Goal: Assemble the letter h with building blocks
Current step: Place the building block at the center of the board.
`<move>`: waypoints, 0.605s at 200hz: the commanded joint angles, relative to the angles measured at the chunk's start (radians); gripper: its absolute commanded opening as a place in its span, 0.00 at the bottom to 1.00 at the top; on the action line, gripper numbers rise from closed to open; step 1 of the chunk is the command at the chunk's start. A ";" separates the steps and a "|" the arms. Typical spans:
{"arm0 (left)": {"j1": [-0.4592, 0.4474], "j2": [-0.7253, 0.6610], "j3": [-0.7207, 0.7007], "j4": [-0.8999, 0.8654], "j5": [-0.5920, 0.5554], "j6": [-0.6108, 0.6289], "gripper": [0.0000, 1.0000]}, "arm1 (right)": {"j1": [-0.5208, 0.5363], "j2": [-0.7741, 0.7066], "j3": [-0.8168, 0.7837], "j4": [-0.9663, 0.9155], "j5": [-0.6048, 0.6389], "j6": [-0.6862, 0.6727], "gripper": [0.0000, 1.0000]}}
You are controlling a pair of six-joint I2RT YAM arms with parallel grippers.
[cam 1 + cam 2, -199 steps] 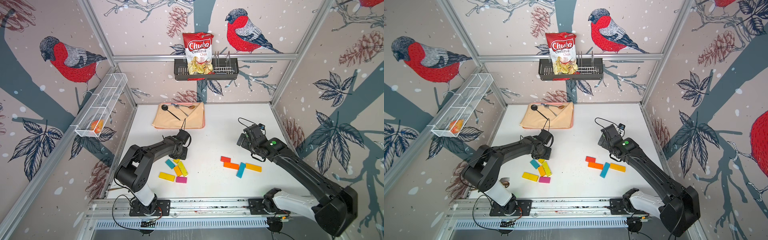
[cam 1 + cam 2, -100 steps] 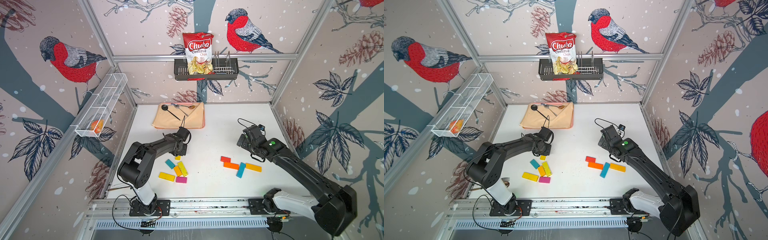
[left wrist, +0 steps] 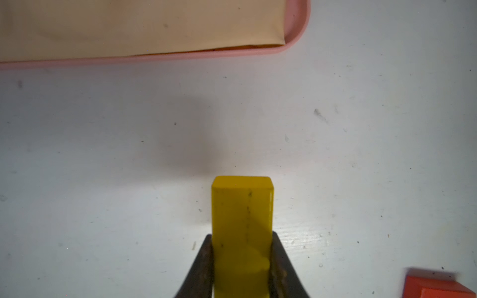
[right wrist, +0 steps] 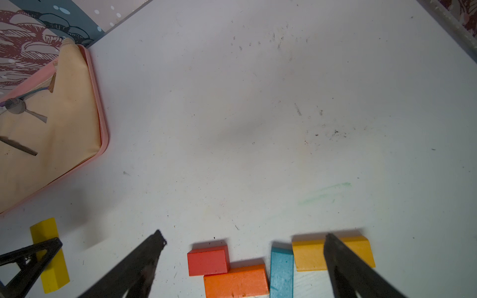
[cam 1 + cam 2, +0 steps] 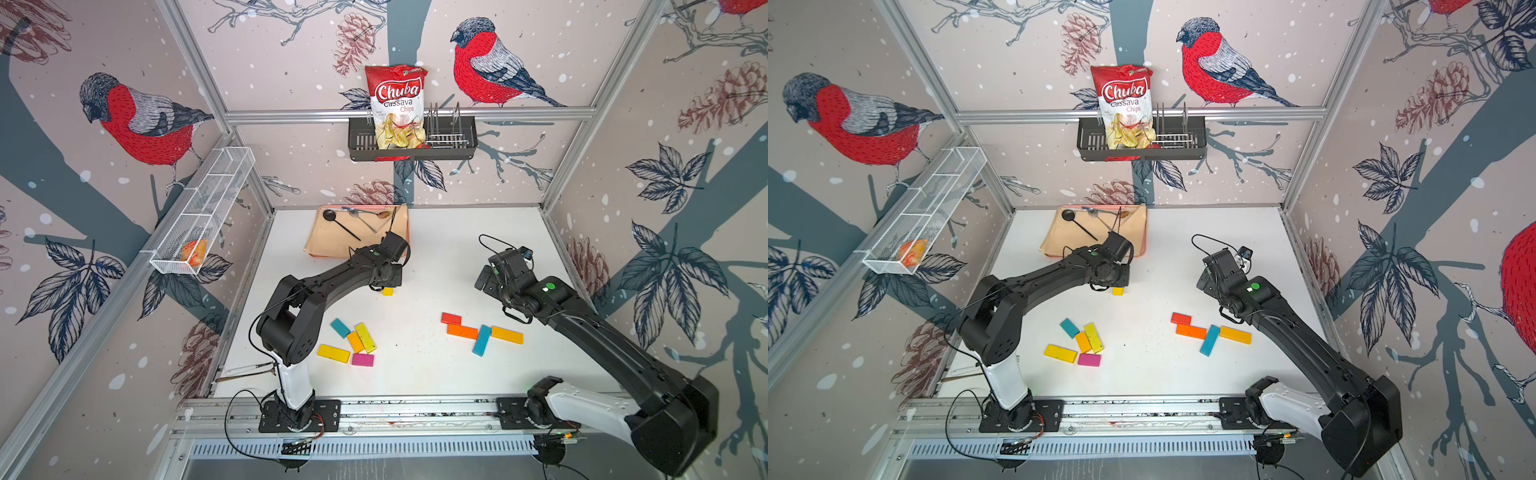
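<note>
My left gripper [image 3: 242, 234] is shut on a long yellow block [image 3: 241, 206], which sticks out beyond the fingertips. In both top views this block [image 5: 387, 291] [image 5: 1117, 291] is low over the table, just in front of the pink tray. At the front right lie red [image 5: 451, 318], orange [image 5: 462, 331], teal [image 5: 481, 340] and amber [image 5: 507, 335] blocks, touching one another. At the front left lies a loose group: teal [image 5: 340, 328], amber [image 5: 355, 341], two yellow [image 5: 365, 337] [image 5: 333, 353] and magenta [image 5: 362, 360]. My right gripper [image 4: 244, 233] stands open, holding nothing, above the right group.
A pink tray [image 5: 309, 250] lined with beige cloth holds spoons at the back of the table. A black rack [image 5: 411, 151] with a chips bag hangs on the back wall. A wire basket [image 5: 199, 216] hangs on the left wall. A spoon and a fork lie at the front left edge.
The left gripper has shut on the long yellow block and carried it away from the left group, toward the back and right. The right arm has stayed put.
</note>
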 commanded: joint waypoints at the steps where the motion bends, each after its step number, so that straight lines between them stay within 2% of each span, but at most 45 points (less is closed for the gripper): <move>1: -0.022 0.026 0.000 0.003 -0.028 -0.055 0.00 | 0.000 -0.012 -0.014 -0.015 0.003 0.007 0.98; 30: -0.019 0.069 0.018 0.002 -0.114 -0.017 0.00 | 0.000 -0.019 -0.020 -0.010 0.001 -0.004 0.98; 121: -0.023 0.131 0.010 0.041 -0.074 -0.070 0.00 | 0.000 0.003 -0.004 -0.001 -0.005 -0.015 0.98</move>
